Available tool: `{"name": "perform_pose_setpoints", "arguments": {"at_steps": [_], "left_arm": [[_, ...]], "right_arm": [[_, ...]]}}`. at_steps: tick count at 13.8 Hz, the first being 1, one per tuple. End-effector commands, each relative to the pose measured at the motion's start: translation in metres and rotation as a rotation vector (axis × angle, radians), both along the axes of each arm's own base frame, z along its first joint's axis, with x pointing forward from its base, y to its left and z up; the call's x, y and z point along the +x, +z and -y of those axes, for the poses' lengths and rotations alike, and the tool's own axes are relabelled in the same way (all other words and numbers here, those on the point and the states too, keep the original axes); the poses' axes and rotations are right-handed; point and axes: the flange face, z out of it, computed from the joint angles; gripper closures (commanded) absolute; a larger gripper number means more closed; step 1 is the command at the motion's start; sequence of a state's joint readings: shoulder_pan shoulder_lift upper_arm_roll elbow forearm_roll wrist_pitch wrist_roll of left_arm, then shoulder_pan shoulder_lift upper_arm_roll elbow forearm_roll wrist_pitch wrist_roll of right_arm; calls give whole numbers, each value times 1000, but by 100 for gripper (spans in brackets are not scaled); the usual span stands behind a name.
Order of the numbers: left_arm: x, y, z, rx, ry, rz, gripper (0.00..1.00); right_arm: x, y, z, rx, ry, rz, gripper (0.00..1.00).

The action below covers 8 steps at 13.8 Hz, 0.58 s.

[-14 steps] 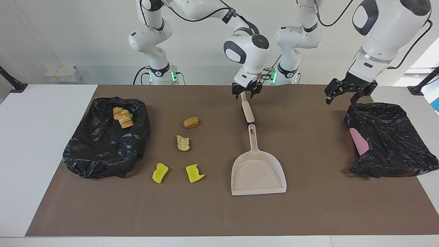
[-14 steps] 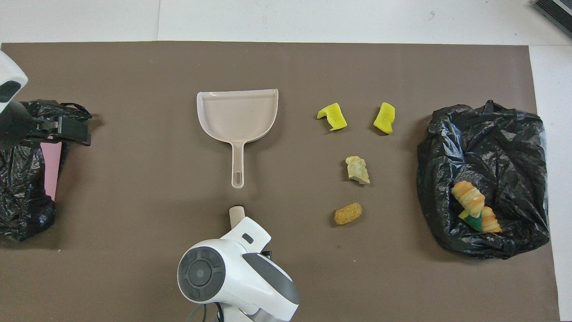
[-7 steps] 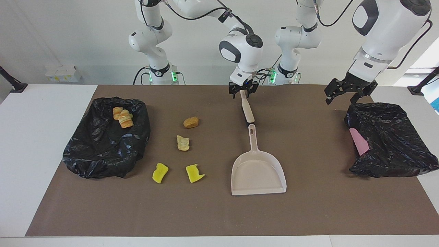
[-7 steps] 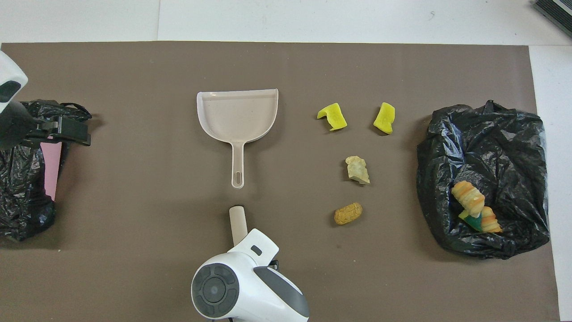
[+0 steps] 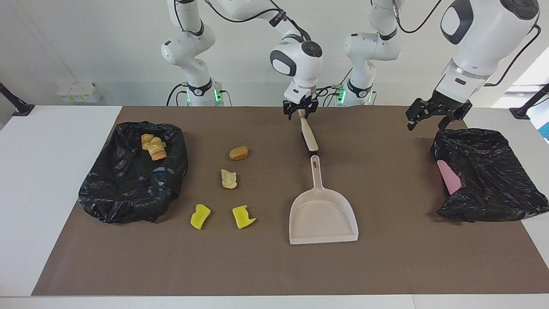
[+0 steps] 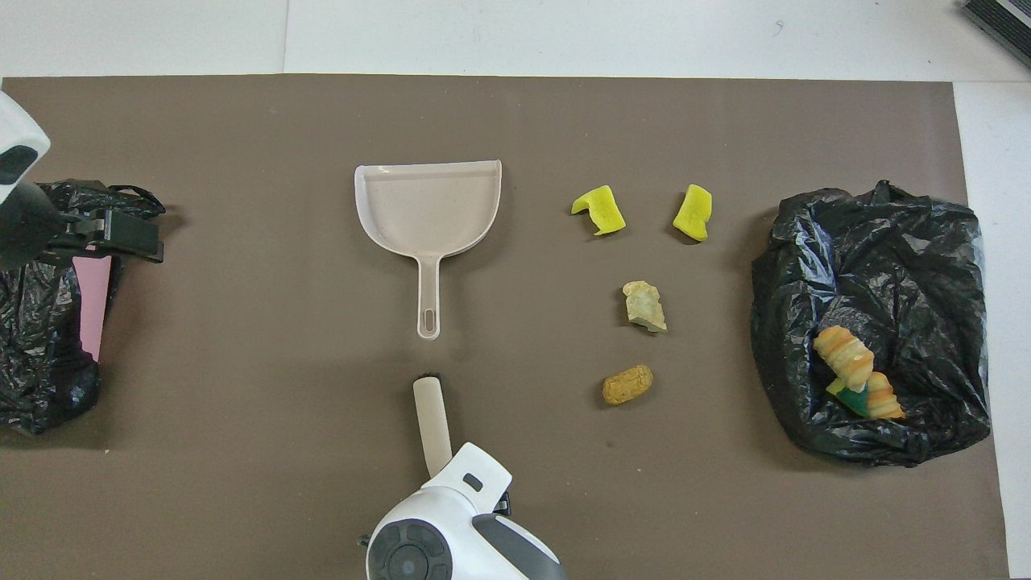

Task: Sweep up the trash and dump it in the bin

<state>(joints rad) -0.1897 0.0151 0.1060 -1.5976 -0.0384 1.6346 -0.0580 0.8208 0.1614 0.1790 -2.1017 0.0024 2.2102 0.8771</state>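
two bright yellow torn sponge chunks (image 6: 599,210) (image 6: 693,212) side by side on brown mat; pale tan chunk (image 6: 645,306) at their 6 o'clock; orange-brown chunk (image 6: 627,385) nearer robots; striped orange chunks (image 6: 855,370) inside crumpled black plastic bin bag (image 6: 874,250).

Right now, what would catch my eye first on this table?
Probably the bright yellow chunks scattered on the brown mat, beside a pale dustpan lying flat mid-table. A crumpled black bag sits off on the right arm's side, another black bag at the left arm's end. The right claw is at the brush handle.
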Motion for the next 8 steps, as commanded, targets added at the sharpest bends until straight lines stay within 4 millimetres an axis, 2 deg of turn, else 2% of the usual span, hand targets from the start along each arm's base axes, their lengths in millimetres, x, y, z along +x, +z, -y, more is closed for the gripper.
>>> {"name": "perform_pose_setpoints", "arguments": {"at_steps": [1, 5, 8], "left_arm": [[-3, 5, -1, 19, -11, 1, 0], [-3, 5, -1, 19, -11, 1, 0], [-3, 4, -1, 20, -11, 0, 0]], "right_arm": [[-4, 0, 4, 36, -37, 2, 27], [-3, 2, -2, 62, -57, -19, 28], [6, 10, -13, 84, -63, -11, 28]]}}
